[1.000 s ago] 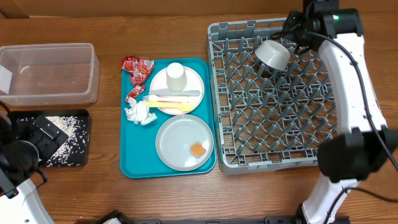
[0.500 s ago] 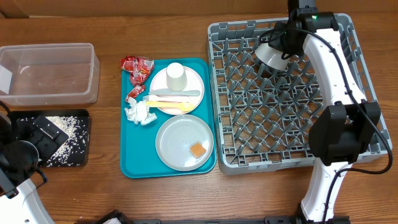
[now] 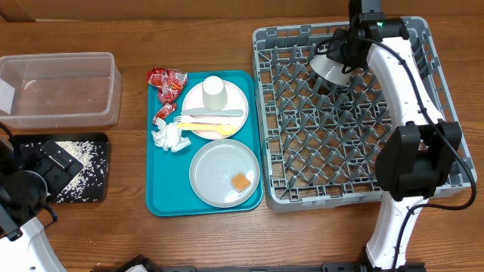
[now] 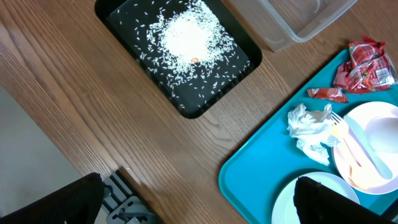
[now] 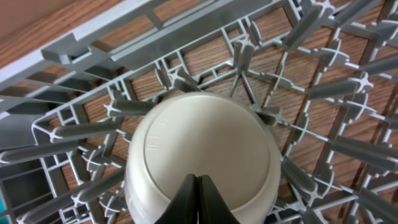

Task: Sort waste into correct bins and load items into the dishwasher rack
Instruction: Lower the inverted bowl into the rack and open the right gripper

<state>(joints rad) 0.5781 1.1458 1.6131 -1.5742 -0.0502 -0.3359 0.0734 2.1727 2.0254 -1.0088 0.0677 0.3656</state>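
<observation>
Fingertips [image 5: 186, 202] of the right gripper [image 5: 196, 199] meet, closed, at the near edge of the upturned small white bowl [image 5: 202, 143] among pegs in the upper left of the dishwasher rack [image 3: 259, 113], just under its top wall; whether they pinch it cannot be told. Left gripper [image 4: 199, 202] hangs spread wide and empty at lower left, over bare wood between black tray [image 4: 239, 68] and teal tray [image 4: 249, 174].
</observation>
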